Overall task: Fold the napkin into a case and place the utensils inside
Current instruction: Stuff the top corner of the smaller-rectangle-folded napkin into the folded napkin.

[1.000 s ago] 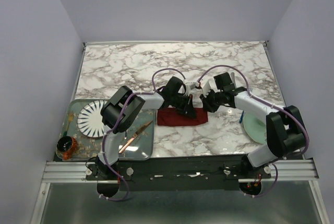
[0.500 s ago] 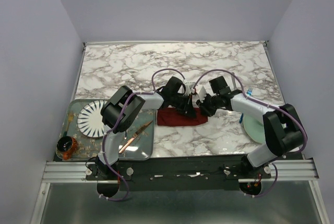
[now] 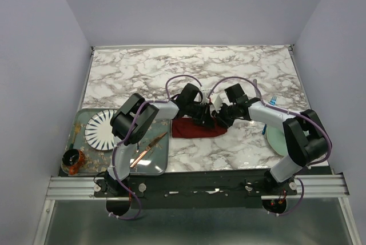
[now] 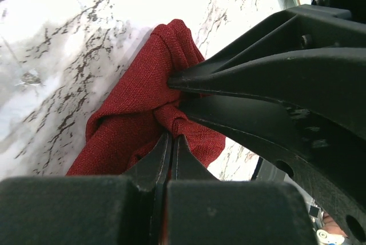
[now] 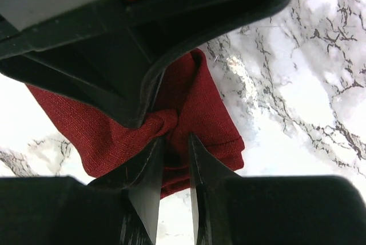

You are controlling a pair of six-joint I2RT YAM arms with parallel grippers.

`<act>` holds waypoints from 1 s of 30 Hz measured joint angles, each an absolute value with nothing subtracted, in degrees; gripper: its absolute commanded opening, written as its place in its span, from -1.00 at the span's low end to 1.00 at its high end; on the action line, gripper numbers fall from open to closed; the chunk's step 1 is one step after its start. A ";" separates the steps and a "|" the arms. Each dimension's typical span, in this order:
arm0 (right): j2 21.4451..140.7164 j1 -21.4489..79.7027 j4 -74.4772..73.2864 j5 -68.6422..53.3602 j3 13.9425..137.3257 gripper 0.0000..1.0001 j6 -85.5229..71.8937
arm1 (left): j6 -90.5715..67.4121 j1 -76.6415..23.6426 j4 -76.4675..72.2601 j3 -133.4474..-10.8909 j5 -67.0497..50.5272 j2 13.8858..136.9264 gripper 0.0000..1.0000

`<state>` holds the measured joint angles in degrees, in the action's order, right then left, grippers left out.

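The dark red napkin (image 3: pixel 191 129) lies folded into a short strip on the marble table, just in front of both grippers. My left gripper (image 3: pixel 204 119) is shut on a raised, twisted fold of the napkin (image 4: pixel 137 96), at its right end. My right gripper (image 3: pixel 219 119) faces the left gripper tip to tip. Its jaws (image 5: pixel 175 140) stand a narrow gap apart over the same bunched fold of the napkin (image 5: pixel 206 108). The fork's blue tines show behind the right arm. The silvery utensil is partly hidden.
A pale green plate (image 3: pixel 277 138) sits at the right, partly under the right arm. A grey tray (image 3: pixel 153 168) at the left holds a striped white plate (image 3: pixel 102 130) and a copper knife (image 3: pixel 147 149). A dark cup (image 3: pixel 72 161) stands at its near left corner.
My right gripper has moved left toward the left gripper and now meets it at the napkin's right end. The left gripper keeps its hold on the fold.
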<state>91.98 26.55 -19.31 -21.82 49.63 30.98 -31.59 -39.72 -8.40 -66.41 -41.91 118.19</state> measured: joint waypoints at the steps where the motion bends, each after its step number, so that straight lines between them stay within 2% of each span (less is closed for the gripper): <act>1: 92.25 26.70 -19.33 -21.58 49.89 -0.45 30.92 | -31.59 -39.66 -8.40 -66.41 -41.93 118.19 -1.00; 5: 92.95 27.03 -19.14 -20.32 50.63 -0.67 30.28 | -31.62 -39.20 -8.40 -66.41 -41.95 118.19 -1.00; 6: 92.99 27.07 -19.09 -20.05 50.74 -0.84 30.02 | -31.62 -39.13 -8.43 -66.41 -41.95 118.19 -1.00; 8: 93.01 27.22 -19.00 -19.44 50.83 -0.98 29.45 | -31.62 -39.07 -8.47 -66.41 -41.95 118.19 -1.00; 30: 89.69 26.98 -19.97 -13.32 51.75 -0.99 25.10 | -31.62 -38.98 -8.99 -66.19 -41.93 118.19 -1.00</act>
<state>89.69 26.98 -19.97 -13.32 51.75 25.10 -31.62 -38.98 -8.99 -66.19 -41.93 118.19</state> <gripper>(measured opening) 0.012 0.014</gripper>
